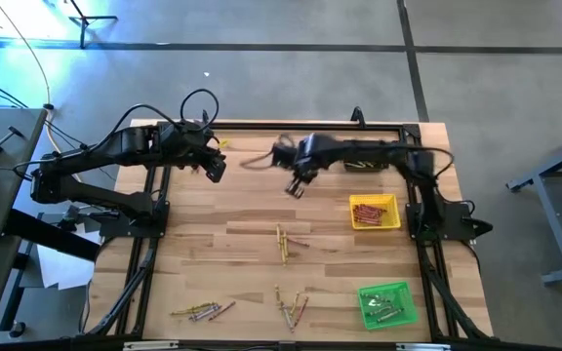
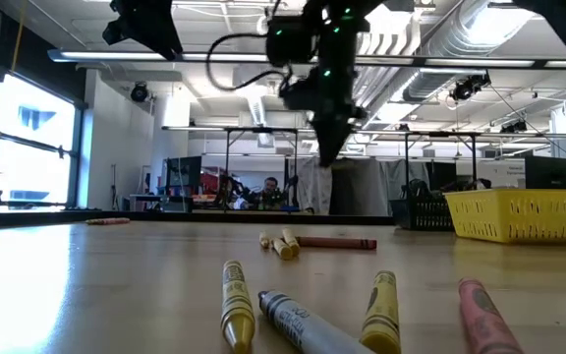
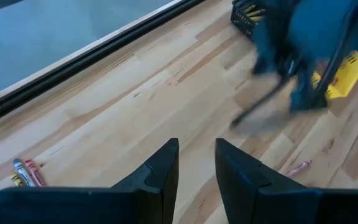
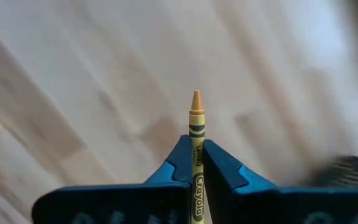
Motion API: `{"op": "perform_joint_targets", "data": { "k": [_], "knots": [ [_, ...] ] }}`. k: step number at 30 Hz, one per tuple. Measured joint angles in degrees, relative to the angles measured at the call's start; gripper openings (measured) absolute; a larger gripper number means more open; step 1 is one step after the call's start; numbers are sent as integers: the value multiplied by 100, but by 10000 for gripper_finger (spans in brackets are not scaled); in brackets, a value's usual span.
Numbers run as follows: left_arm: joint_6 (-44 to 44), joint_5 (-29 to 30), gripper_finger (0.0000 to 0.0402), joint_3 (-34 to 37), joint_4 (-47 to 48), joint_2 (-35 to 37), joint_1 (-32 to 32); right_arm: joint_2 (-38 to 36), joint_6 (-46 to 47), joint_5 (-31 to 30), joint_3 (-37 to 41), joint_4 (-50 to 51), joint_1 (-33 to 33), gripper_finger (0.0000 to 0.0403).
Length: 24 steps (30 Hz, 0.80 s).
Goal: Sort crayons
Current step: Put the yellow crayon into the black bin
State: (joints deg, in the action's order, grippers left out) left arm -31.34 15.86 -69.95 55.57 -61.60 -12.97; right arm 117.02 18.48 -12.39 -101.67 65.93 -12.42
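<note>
The right gripper (image 4: 194, 163) holds a yellow crayon (image 4: 196, 130) by its paper-wrapped middle, tip pointing ahead. It looks light and stiff but brittle, so a gentle grip is enough. The left gripper (image 3: 196, 163) waits nearby, slightly open.

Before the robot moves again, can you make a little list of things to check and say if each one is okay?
1. Right end effector shut on the yellow crayon: ok.
2. Crayon lifted clear of the table: ok; the low view shows the end effector well above the wood.
3. Crayon sitting straight between the fingers: ok.
4. Left end effector open and holding nothing: ok.
5. Which tray suits yellow crayons: the black basket, which already holds some. The yellow tray holds reddish crayons; the green tray contents are unclear.
6. Loose crayons left on the table: not ok, sorting unfinished.
</note>
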Motion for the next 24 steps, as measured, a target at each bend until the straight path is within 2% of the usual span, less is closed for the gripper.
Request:
{"op": "perform_joint_targets", "data": {
  "k": [4,9,13,17,24],
  "knots": [
    [161,42,90,0,14,0,0,-584,-653,-113,326,317,-528,6],
    [350,186,90,0,96,0,-2,-1423,-1008,24,1380,445,-1506,6],
    [582,396,90,0,85,0,-2,-2100,-1098,411,2572,-667,-2220,6],
    [750,680,90,0,70,0,-49,-2527,-944,474,3422,-1744,-2683,6],
    [748,750,90,0,68,0,-221,-2634,-985,381,3724,-1865,-2925,35]
  ]
}}
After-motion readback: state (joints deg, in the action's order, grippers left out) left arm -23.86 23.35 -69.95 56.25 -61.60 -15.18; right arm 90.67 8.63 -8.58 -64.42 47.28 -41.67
